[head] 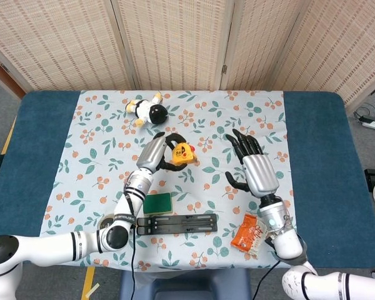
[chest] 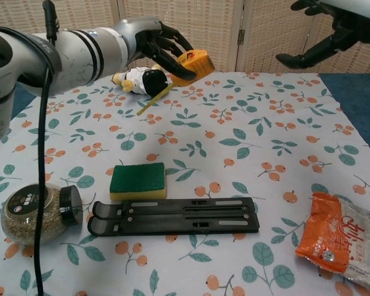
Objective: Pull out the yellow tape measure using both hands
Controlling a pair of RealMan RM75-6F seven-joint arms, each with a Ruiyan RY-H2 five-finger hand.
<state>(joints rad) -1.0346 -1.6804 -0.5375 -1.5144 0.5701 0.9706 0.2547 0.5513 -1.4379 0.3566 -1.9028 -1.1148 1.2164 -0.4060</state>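
My left hand grips the yellow tape measure and holds it lifted above the floral cloth. A short length of yellow tape hangs down from the case toward the left. My right hand is raised to the right of the tape measure, fingers spread, holding nothing. A gap separates it from the case.
On the floral cloth lie a black-and-white plush toy at the back, a green sponge, a black folding stand, a spice jar at front left and an orange snack packet at front right.
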